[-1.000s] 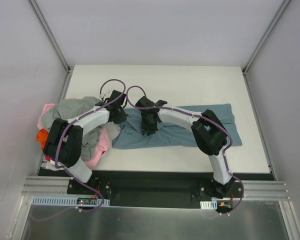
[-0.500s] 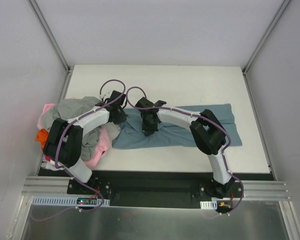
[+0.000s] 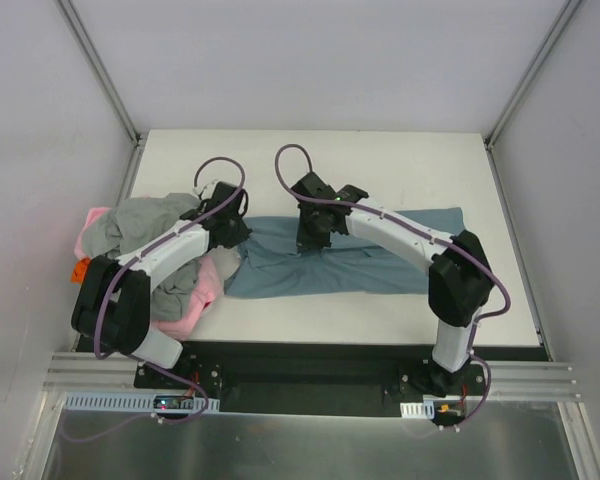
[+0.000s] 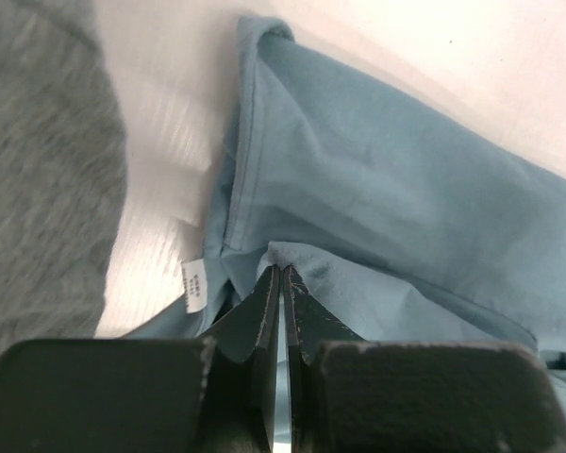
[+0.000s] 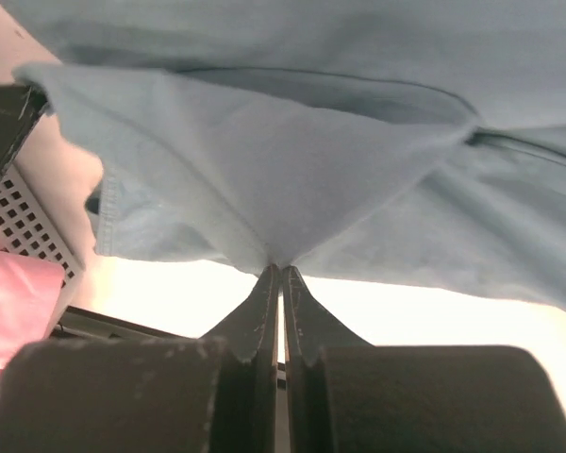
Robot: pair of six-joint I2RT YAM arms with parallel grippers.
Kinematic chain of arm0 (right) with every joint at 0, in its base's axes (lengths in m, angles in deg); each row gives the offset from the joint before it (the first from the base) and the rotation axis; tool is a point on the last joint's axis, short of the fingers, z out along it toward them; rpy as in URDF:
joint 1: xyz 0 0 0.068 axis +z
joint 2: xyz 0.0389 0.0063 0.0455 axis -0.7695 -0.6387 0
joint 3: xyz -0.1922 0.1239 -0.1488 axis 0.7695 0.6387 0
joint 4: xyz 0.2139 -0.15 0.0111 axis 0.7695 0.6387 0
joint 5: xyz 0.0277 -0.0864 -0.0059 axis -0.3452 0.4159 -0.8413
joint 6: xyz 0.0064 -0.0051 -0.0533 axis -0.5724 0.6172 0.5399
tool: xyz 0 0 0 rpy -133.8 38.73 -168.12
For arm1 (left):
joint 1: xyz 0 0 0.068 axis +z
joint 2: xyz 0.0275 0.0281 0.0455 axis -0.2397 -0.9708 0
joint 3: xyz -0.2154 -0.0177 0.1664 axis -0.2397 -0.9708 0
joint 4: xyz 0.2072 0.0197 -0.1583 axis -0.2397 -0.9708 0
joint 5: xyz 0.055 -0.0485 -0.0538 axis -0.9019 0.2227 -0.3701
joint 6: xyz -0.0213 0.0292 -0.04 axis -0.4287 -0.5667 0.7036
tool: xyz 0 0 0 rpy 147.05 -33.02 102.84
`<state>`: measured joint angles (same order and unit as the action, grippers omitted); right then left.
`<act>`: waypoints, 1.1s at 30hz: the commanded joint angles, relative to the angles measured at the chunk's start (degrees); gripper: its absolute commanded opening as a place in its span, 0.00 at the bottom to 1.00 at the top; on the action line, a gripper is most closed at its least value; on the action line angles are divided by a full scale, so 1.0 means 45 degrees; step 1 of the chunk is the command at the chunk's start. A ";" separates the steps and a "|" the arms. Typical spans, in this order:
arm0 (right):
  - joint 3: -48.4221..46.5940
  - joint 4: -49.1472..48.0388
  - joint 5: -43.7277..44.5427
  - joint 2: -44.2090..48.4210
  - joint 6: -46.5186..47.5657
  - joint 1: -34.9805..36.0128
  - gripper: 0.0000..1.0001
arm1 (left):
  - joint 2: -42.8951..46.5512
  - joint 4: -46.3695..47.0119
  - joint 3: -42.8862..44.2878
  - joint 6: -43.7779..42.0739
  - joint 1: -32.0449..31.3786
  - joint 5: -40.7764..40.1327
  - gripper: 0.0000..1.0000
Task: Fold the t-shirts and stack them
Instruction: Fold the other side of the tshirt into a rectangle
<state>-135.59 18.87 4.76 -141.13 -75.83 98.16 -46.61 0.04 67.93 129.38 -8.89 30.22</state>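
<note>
A slate-blue t-shirt (image 3: 370, 258) lies spread across the middle of the table, its hem end to the left. My left gripper (image 3: 232, 232) is shut on the blue cloth near the hem, beside a white label (image 4: 194, 284); its closed tips (image 4: 281, 268) pinch a fold. My right gripper (image 3: 312, 240) is shut on the blue t-shirt too; the cloth (image 5: 292, 160) rises in a peak from its tips (image 5: 280, 267) and hangs lifted. A heap of grey (image 3: 145, 222), pink (image 3: 195, 300) and orange (image 3: 80, 270) t-shirts lies at the table's left edge.
Metal frame posts (image 3: 100, 75) rise at the back corners, with pale walls on both sides. The table's far half (image 3: 380, 165) is bare white. The arm bases sit on a black rail (image 3: 300, 365) at the near edge.
The right gripper has shut on the blue t-shirt and moved back and right, lifting the cloth. The left arm has risen slightly, still gripping.
</note>
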 commanded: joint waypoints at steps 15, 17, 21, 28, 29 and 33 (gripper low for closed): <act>0.2414 0.1109 -0.0762 0.1297 0.0756 -0.1220 0.01 | 0.3338 -0.0865 -0.2633 0.1829 -0.2282 -0.0214 0.00; 0.2630 0.1109 -0.0704 0.1356 0.0755 -0.1279 0.01 | 0.3476 -0.0963 -0.2828 0.2181 -0.2538 -0.0312 0.00; 0.2748 0.1187 -0.0566 0.1551 0.0951 -0.1474 0.01 | 0.3495 -0.1275 -0.2907 0.2670 -0.3007 -0.0488 0.00; 0.2612 0.1285 -0.0605 0.1299 0.1263 -0.1553 0.01 | 0.3457 -0.1705 -0.3161 0.3414 -0.3301 -0.0879 0.00; 0.2553 0.1266 -0.0683 0.1259 0.1302 -0.1553 0.01 | 0.3418 -0.1705 -0.3045 0.3413 -0.3281 -0.0976 0.00; 0.2007 0.1227 -0.0762 0.1063 0.1438 -0.1553 0.01 | 0.3281 -0.1784 -0.2362 0.3063 -0.3243 -0.1386 0.00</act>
<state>-123.11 22.52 1.33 -137.26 -71.02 91.41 -31.83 -5.38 54.18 143.44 -23.58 28.25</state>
